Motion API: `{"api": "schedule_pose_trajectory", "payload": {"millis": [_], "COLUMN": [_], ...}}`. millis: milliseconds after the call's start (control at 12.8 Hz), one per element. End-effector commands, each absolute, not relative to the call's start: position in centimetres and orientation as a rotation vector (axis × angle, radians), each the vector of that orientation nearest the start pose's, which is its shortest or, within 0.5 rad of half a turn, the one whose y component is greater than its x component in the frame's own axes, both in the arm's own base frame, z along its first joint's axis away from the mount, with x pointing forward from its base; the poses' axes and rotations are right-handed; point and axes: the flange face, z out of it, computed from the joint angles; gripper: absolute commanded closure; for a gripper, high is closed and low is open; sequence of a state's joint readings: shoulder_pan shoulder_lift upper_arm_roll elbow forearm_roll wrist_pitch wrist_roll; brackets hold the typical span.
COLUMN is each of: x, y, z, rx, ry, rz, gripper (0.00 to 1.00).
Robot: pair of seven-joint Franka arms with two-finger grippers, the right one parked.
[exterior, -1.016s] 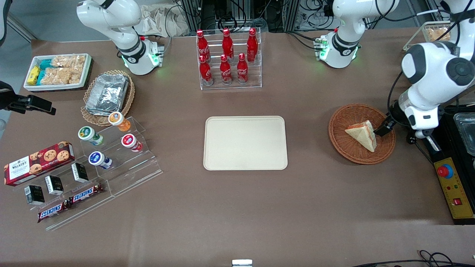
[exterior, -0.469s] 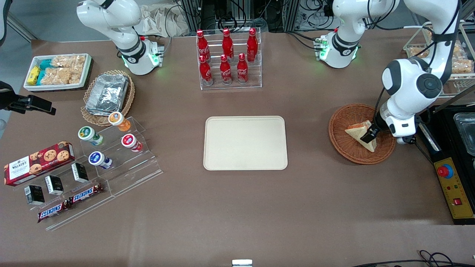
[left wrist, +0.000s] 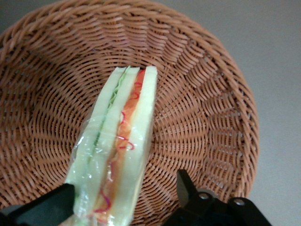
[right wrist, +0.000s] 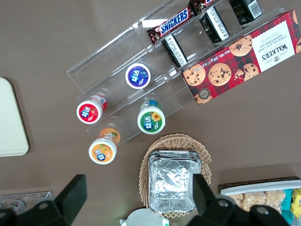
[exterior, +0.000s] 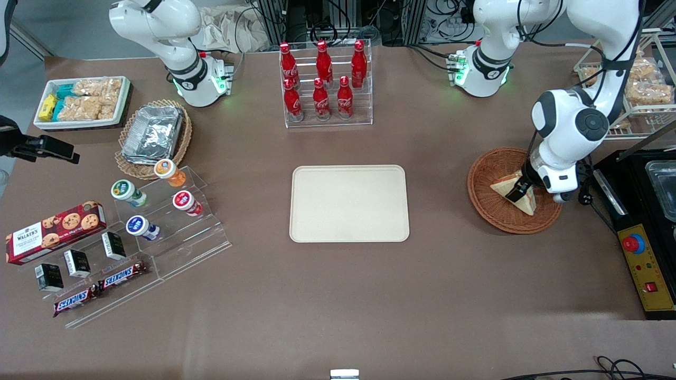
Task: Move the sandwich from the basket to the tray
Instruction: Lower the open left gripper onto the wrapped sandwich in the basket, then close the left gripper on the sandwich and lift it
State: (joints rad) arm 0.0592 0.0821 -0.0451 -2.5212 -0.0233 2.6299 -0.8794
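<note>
The sandwich (exterior: 506, 184) is a pale bread wedge with red and green filling, wrapped in clear film, standing on edge in the round reddish-brown wicker basket (exterior: 486, 179) toward the working arm's end of the table. My left gripper (exterior: 517, 192) is above the basket with its fingers open over the sandwich (left wrist: 117, 141). Neither finger (left wrist: 47, 207) touches the wrap. The basket (left wrist: 207, 94) fills the wrist view. The cream-beige tray (exterior: 349, 203) lies empty at the table's middle.
A clear rack of red cola bottles (exterior: 323, 79) stands farther from the front camera than the tray. A black device with a yellow button panel (exterior: 647, 269) sits beside the basket. A tan basket with foil containers (exterior: 153, 134), yoghurt pots and snack stands lie toward the parked arm's end.
My left gripper has come in over the basket from the working arm's end and come down toward the sandwich. The sandwich has not moved.
</note>
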Motion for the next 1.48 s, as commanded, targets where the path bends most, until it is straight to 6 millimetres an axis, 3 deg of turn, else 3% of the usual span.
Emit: {"api": "schedule_pose_trajectory", "payload": {"millis": [0,78,156,469,781,938,1172,1406], "x": [46.3,46.4,46.5,47.2,48.8,49.8,52.8,54.1], "y": [0.5,0.5,0.4,-0.3,-1.1,-1.8,-4.1,-7.9], "z": [24.4,24.5,24.8,27.5,33.4,37.7,46.4,54.1], "rx": [-2.838,-2.838,-2.839,-2.861,-2.866,-2.868,-2.862,-2.935], "ry": [-1.429,-1.429,-1.429,-1.403,-1.337,-1.304,-1.251,-1.174], "rz": [-0.062,-0.062,-0.066,-0.095,-0.043,-0.033,0.048,-0.057], "gripper": [0.43,0.78,1.00,1.00,1.00,1.00,1.00,1.00]}}
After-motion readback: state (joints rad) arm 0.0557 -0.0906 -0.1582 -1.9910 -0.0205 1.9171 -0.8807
